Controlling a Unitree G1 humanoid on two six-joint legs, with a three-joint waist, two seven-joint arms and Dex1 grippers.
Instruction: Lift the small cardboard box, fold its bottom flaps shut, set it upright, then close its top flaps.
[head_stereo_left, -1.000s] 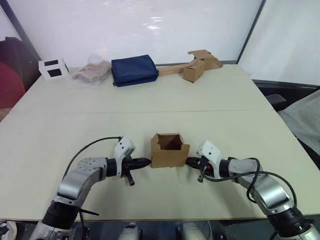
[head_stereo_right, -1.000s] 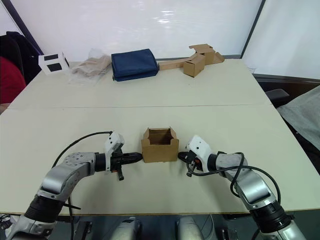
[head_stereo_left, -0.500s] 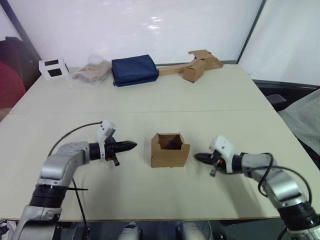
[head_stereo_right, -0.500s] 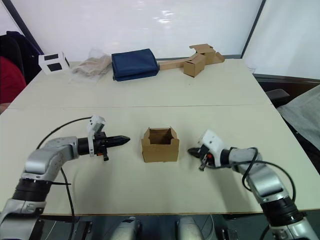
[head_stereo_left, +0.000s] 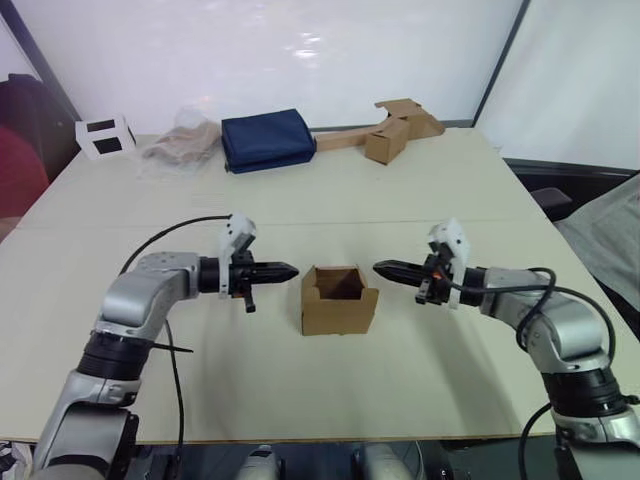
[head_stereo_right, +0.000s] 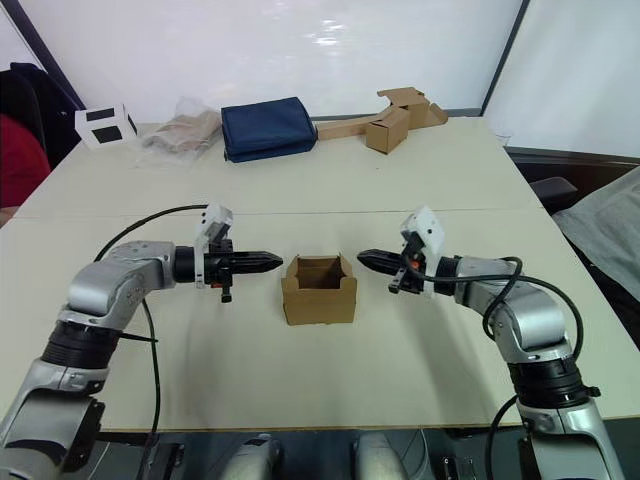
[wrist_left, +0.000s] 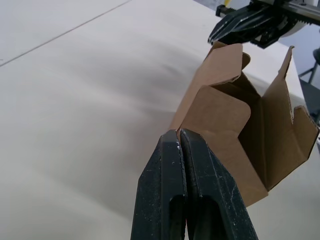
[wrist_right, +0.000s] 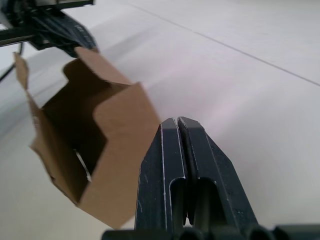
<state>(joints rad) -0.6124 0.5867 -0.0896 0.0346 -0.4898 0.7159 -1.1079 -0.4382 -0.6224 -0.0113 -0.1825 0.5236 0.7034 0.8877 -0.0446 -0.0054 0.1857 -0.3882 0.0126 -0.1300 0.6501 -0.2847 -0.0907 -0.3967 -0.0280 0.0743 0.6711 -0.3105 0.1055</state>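
The small cardboard box (head_stereo_left: 340, 300) stands upright on the table's near middle, its top flaps (head_stereo_left: 339, 277) raised and its inside open to view. Its bottom flaps are hidden underneath. My left gripper (head_stereo_left: 290, 269) is shut with nothing in it. It points at the box's upper left edge, a short gap away. My right gripper (head_stereo_left: 382, 268), shut as well and holding nothing, points at the upper right edge from the other side. In the left wrist view the shut fingers (wrist_left: 172, 165) face the box (wrist_left: 225, 115). In the right wrist view the fingers (wrist_right: 170, 145) face the box (wrist_right: 100, 145).
Along the table's far edge lie a white-and-black small box (head_stereo_left: 105, 137), a clear bag (head_stereo_left: 185, 145), a navy pouch (head_stereo_left: 267, 140) and a heap of cardboard pieces (head_stereo_left: 400, 125). A seam (head_stereo_left: 500, 221) crosses the table (head_stereo_left: 300, 390).
Both grippers first drew back from the box's lower sides, then rose and came in again level with its top edges. The box has stayed put.
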